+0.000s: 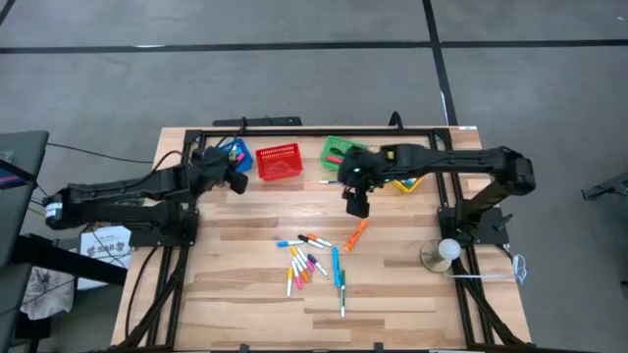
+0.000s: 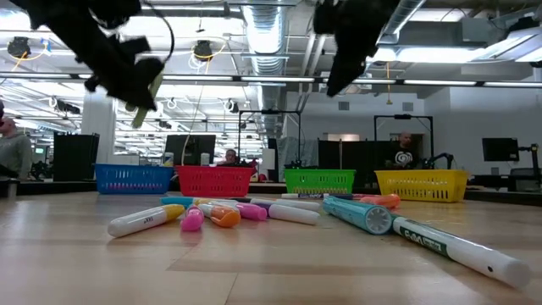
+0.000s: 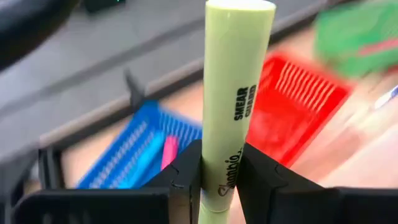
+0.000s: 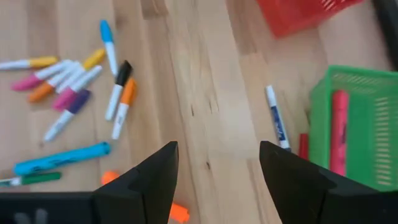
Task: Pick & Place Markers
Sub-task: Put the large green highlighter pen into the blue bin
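Left hand (image 3: 217,180) pinches smooth cylindrical highlighter (image 3: 236,93).

The wooden desk (image 1: 235,294) carries four baskets along its far edge, blue (image 1: 235,152), red (image 1: 279,162), green (image 1: 339,151) and yellow (image 1: 404,182), a loose cluster of markers (image 1: 312,263) near its middle, and a lamp (image 1: 444,253) at its right side.

The pale yellow-green marker (image 3: 235,99) reads "SMEAR GUARD" in black; a cursive brand word below it is partly hidden.
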